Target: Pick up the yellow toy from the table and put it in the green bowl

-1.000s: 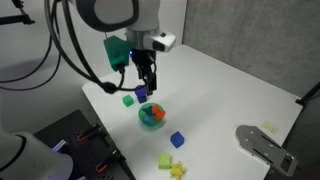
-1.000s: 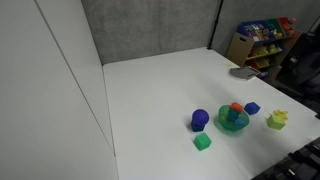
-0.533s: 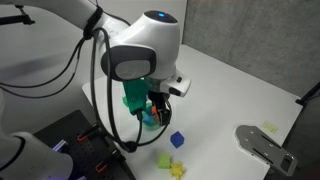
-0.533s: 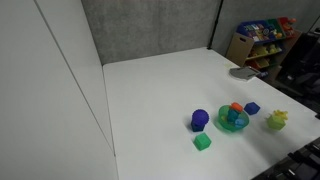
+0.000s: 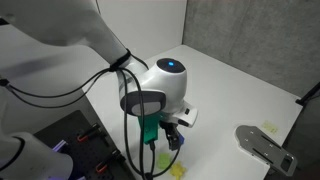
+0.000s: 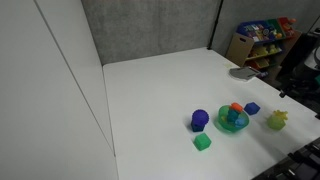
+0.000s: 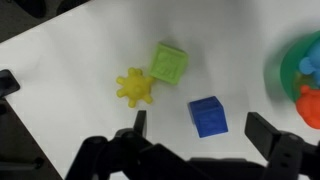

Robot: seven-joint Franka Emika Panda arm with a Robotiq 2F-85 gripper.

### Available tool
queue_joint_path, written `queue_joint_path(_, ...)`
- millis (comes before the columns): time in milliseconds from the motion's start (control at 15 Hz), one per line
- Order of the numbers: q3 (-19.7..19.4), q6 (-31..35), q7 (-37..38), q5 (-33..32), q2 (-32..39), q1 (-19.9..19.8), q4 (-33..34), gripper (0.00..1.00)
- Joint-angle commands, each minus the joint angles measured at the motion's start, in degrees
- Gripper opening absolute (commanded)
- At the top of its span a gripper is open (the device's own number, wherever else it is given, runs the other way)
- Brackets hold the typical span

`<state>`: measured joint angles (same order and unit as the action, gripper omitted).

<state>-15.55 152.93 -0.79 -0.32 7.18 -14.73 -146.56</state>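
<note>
Gripper [image 7: 198,140] over the table [image 7: 80,50], jaws released wide, nothing held. Blue cube [image 7: 208,116] sits in the gap between them in the wrist view. Yellow toy [image 7: 134,86] lies on the table just ahead of one fingertip, outside the gap. Lime cube [image 7: 169,64] just beside it, farther ahead. Green bowl [image 7: 278,72] beyond the opposite finger.
</note>
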Motion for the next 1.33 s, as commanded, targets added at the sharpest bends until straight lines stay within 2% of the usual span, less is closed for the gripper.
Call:
queue_joint_path(0,0.1,4.2,-2.9,1.3,7.7,-1.8,3.7,1.0)
queue_joint_path(267,1.1,6.7,-4.6,2.9,14.8,-4.2,7.2,1.0)
queue_joint_path(733,0.5,11.0,-4.1,1.2,25.0,-6.6,12.0,1.0)
queue_joint_path(1133,-0.3,12.2,-3.8,0.4,29.6,-6.8,13.9,1.0)
queue_joint_path(1200,-0.3,12.4,-3.8,0.3,29.8,-6.7,14.1,0.91)
queue_joint_path(1267,-0.3,12.4,-3.7,0.3,30.0,-6.7,14.3,0.94)
